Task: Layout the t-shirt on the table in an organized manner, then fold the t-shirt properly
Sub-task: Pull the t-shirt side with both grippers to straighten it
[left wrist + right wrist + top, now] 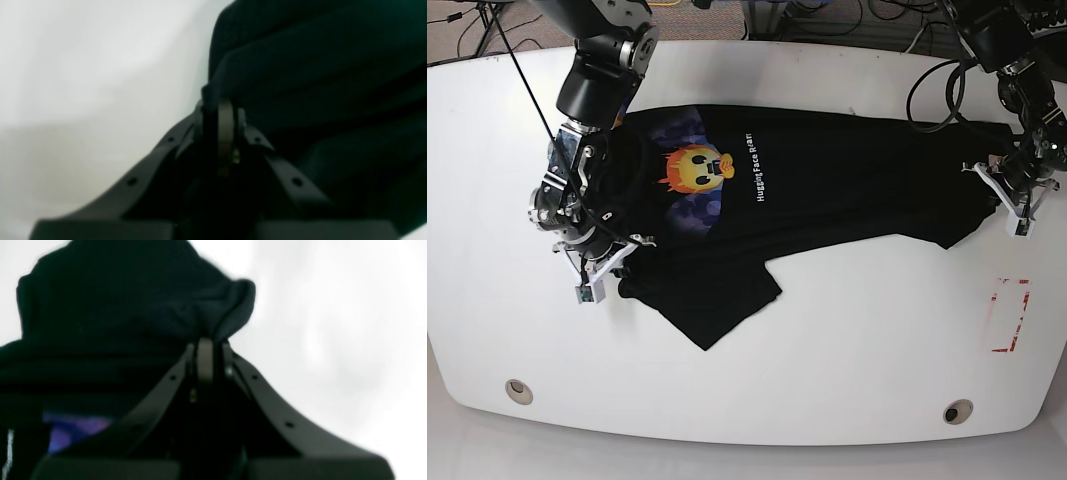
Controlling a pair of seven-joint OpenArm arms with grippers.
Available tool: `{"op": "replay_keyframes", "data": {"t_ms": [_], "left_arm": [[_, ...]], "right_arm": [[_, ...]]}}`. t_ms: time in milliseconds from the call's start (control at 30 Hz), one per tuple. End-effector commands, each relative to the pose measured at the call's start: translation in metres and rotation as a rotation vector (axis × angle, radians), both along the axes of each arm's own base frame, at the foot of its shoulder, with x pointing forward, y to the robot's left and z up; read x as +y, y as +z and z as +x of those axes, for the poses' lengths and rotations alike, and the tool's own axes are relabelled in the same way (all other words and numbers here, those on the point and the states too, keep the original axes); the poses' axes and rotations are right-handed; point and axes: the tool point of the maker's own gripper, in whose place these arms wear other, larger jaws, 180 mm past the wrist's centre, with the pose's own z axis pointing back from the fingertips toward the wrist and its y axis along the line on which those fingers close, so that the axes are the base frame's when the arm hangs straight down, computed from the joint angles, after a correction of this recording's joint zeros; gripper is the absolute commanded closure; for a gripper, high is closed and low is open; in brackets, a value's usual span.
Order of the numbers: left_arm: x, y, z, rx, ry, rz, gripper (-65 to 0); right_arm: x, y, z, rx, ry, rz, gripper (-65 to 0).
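T-shirt (827, 190): black, short-sleeved, lying lengthwise across the white worktop (747, 360), print up. Yellow-orange emoji face, purple patch, white lettering; one sleeve flap splayed toward the near edge, cloth rumpled. Left claw (227, 110) pinched closed on one end's edge, right claw (206, 350) closed on a bunched fold opposite. Likely purpose: gripping both ends to stretch the garment flat.

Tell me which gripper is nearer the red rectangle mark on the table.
Left. The left gripper, pinching the t-shirt edge, sits just above the red rectangle mark in the base view. The right gripper grips the shirt's opposite end, far across the table.
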Motion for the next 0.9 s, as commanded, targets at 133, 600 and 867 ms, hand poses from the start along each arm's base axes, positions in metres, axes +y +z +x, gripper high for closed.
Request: {"op": "replay_keyframes", "data": {"t_ms": [133,600,867], "left_arm": [[0.006,0.059,0.021,-0.159,-0.029,0.109,0.0],[-0.003,0.087,0.023,-0.224,-0.072,0.178,-0.3],[-0.001,0.095,0.015,-0.221,-0.072,0.214,0.0]], "right_arm": [[0.022,0.052,-0.005,-0.144,0.095,-0.104,0.0],[0.044,0.058,-0.022,-0.171,0.165,-0.139,0.0],[0.044,0.061,-0.022,-0.18,0.165,-0.143,0.0]]}}
